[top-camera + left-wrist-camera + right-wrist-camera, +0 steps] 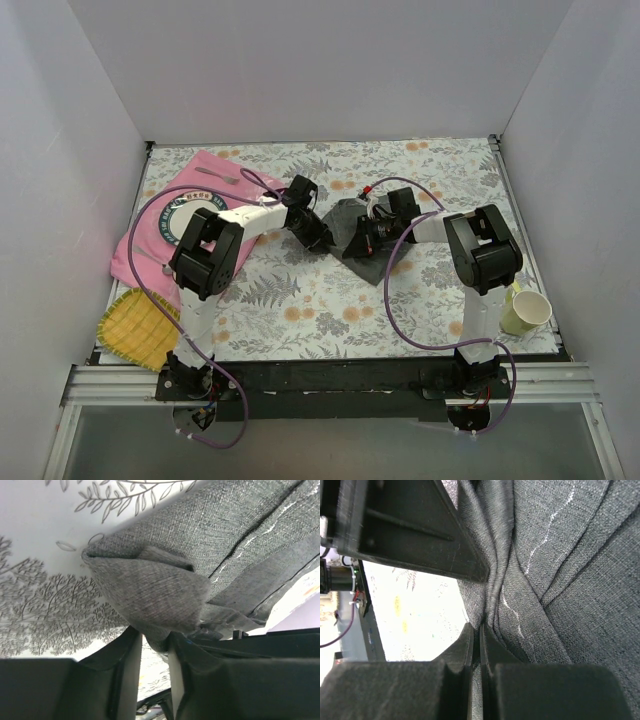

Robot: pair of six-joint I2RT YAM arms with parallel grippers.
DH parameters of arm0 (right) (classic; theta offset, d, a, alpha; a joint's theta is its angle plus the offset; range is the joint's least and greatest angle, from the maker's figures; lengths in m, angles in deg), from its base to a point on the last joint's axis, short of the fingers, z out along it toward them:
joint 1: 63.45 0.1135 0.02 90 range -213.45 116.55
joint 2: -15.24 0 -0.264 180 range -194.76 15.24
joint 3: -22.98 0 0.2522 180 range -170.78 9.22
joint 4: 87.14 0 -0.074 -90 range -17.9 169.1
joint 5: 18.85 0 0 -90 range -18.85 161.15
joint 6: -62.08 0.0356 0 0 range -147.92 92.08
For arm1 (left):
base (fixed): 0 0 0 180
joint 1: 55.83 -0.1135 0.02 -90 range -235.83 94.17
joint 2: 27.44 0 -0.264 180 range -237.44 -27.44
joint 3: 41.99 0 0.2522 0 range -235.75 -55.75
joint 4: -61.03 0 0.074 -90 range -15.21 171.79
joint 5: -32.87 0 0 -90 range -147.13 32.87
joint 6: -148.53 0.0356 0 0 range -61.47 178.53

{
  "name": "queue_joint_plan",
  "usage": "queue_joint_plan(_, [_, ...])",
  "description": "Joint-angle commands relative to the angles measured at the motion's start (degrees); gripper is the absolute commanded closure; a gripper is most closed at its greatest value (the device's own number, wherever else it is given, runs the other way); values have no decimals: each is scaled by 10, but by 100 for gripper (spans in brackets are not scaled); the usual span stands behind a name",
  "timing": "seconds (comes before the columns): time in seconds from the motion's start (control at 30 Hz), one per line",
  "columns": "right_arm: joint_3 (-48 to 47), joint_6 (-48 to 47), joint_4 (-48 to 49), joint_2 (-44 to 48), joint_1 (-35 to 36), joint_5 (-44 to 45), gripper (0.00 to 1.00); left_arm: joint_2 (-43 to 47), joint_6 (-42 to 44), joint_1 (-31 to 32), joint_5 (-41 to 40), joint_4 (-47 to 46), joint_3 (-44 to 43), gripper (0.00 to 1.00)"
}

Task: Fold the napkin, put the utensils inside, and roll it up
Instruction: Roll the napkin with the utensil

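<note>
Left gripper [155, 647] partly closed on a bunched corner of the napkin [165, 585]. Cloth runs down into the gap between the fingers, so I read it as gripped. Right gripper [480, 637] almost fully closed on a thin fold of the same cloth.

Napkin sits mid-table [300, 300], crumpled between the two grippers. Not flat, no clean fold yet. Left has its left edge, right has its near-left edge, and the grippers are near each other. Rough long axis in the top view: diagonal, far-left to near-right.

Judgement: the next move needs the two pinches drawn apart along that axis to spread the cloth before folding.

Utensils [215, 175] are on the pink placemat [160, 250], far left, well apart from the napkin. Left arm is nearer. One slim silver piece lies roughly across the mat's far end. Can't tell how many there are or which kind.

Hidden: most of the napkin's outline sits behind both grippers in the top view, and the wrist views show only close-up cloth. Cup [527, 310] stands near-right beside the right arm's base, out of play.
</note>
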Motion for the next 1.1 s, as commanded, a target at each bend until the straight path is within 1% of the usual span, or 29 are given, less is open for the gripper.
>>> queue_joint_plan(0.0, [23,-18,-123,-47,-6,116,99,42,17,-2,34,-83,3,81])
queue_joint_plan(0.07, [11,-15,-161,-54,-6,155,99,36,18,-2,53,-92,3,81])
queue_joint_plan(0.13, [4,-9,-201,-57,-6,197,99,43,18,-3,58,-92,5,77])
queue_joint_plan(0.17, [5,0,-207,-58,-5,215,99,48,17,-3,59,-91,7,73])
queue_joint_plan(0.2, [8,4,-209,-57,-6,220,99,54,17,-2,59,-88,9,61])
queue_joint_plan(0.23, [13,6,-207,-56,-6,221,99,66,17,-2,57,-86,14,57])
queue_joint_plan(0.3, [26,11,-195,-52,-6,226,99,72,19,-3,62,-81,11,49])
queue_joint_plan(0.37, [26,10,-196,-53,-5,227,99,71,34,-2,64,-66,-11,48])
queue_joint_plan(0.5, [16,-6,-209,-56,-6,230,99,66,54,-7,59,-63,-37,66])
queue_joint_plan(0.53, [13,-10,-212,-54,-6,233,99,64,54,-9,64,-65,-38,73])
queue_joint_plan(0.63, [2,-19,-223,-53,-6,234,99,54,42,-18,85,-93,-24,86])
queue_joint_plan(0.67, [0,-20,-224,-50,-6,232,99,53,38,-20,89,-112,-19,88])
queue_joint_plan(0.9, [-7,-23,-236,-39,-6,234,99,14,33,-23,110,-139,-11,91])
queue_joint_plan(1.07, [-11,-21,-241,-29,-6,237,99,8,27,-19,117,-177,42,93])
